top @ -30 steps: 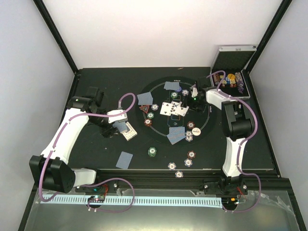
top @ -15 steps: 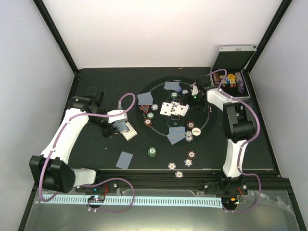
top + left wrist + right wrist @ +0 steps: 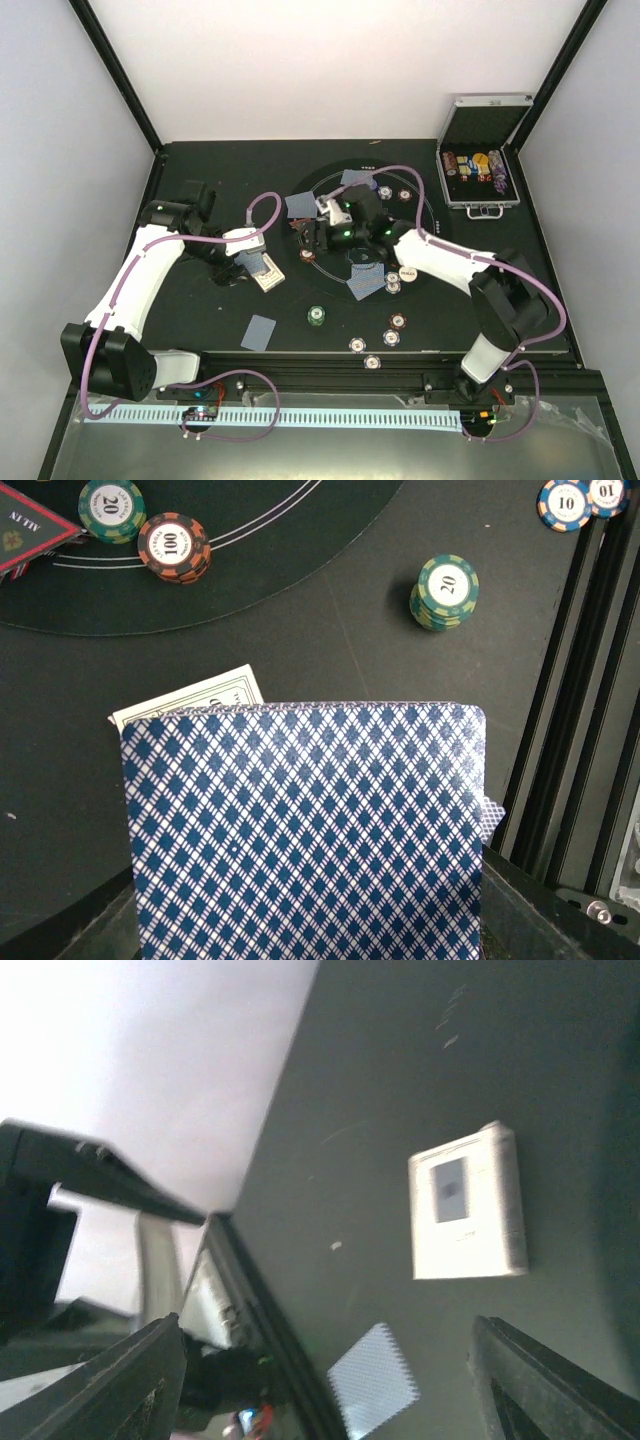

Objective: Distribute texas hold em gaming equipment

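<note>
Many chips [image 3: 316, 315], loose cards [image 3: 260, 332], silver case [image 3: 478, 180] aside

Table [image 3: 200, 320]: matt black, lightly scuffed. Mat [image 3: 260, 570]: smoother black with a faint sheen and thin white printed lines. Cards [image 3: 305, 830]: smooth coated paper, blue-white lattice print. Chip stack [image 3: 446, 590]: moulded plastic, satin, printed centre label. Case lid [image 3: 492, 120]: silver metal, dull shine. Left arm [image 3: 140, 280] shell: glossy white plastic. Cable [image 3: 262, 205]: smooth lilac sheath.
</note>
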### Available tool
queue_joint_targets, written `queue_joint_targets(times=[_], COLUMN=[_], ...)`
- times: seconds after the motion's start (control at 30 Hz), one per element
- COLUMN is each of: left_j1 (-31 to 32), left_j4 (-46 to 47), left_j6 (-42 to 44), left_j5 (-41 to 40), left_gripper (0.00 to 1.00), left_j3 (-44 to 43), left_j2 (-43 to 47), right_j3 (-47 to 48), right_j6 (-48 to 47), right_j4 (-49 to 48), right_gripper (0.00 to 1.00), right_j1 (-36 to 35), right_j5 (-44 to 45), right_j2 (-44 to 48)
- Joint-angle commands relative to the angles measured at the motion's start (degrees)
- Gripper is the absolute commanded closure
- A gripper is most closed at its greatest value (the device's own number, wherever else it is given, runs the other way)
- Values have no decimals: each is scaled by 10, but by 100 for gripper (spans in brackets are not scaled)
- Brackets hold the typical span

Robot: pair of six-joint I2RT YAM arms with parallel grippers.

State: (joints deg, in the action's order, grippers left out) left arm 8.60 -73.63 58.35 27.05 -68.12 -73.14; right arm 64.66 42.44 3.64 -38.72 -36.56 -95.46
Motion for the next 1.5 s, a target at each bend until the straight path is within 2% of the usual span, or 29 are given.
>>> queue_joint_targets(times=[0.0, 0.13, 0.27, 0.87, 1.03, 1.2, 1.47], left_j1=[-3, -3, -3, -3, -3, -3, -3], left_j4=[-12, -14, -14, -13, -13, -12, -13], left_j6=[13, 13, 14, 14, 14, 14, 14], left_j5=[39, 42, 42, 41, 37, 37, 35], left_gripper=[98, 98, 98, 98, 99, 99, 98], left_j3=[-21, -22, -22, -22, -21, -19, -22], left_j2=[1, -16, -16, -17, -14, -12, -11], right_j3=[-18, -40, -45, 30, 31, 15, -19], right_j6=[108, 172, 206, 263, 282, 298, 290], right_j4=[-155, -254, -308, -355, -377, -389, -370], right_gripper=[21, 21, 22, 29, 36, 46, 52], right_j1=[-54, -83, -101, -145, -145, -131, -101], right_j5=[-49, -70, -76, -97, -104, -104, -94], right_j2=[-10, -29, -50, -150, -172, -178, -162])
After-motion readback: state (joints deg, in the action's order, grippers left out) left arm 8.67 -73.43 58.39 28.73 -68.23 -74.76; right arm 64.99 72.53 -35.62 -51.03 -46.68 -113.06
